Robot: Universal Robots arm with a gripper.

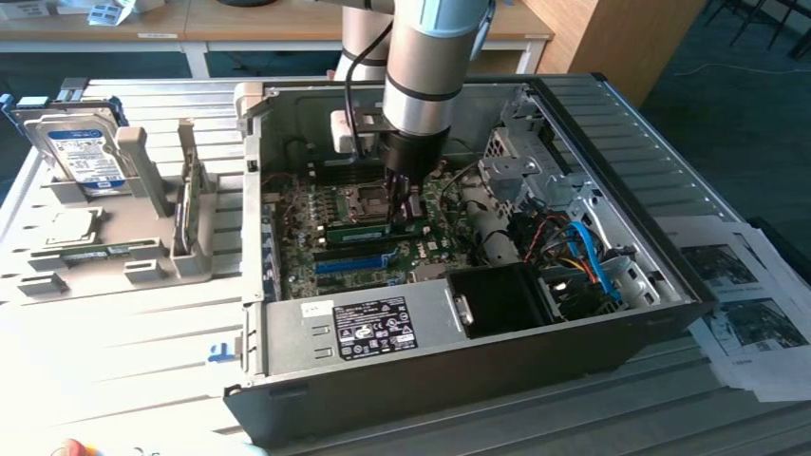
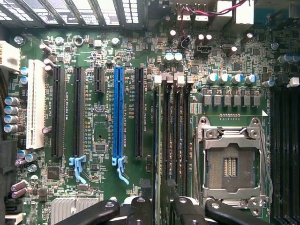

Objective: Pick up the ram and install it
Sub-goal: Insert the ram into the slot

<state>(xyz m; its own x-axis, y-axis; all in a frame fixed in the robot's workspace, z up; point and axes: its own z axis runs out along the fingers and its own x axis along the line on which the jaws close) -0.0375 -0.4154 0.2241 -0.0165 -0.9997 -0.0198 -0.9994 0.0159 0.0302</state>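
The pincer point(image 1: 405, 203) is hanging with its jaws apart inside the case point(image 1: 633, 313), at the centre of the exterior view, gripping nothing. The ram point(image 1: 371, 232) is sitting just beneath it, lengthwise in a slot beside the socket point(image 1: 370, 199). Judging by this, the slot alone is holding it.

You are looking at the ram point(image 1: 374, 231), a long, thin green stick carrying a row of small dark chips. It is standing upright on its long edge on the motherboard point(image 1: 302, 242), inside the open computer case point(image 1: 633, 180). It is running parallel to the blue slot point(image 1: 348, 264) and lying between that slot and the processor socket point(image 1: 368, 199), just beside the socket. Whether it is sitting fully down, you cannot tell.
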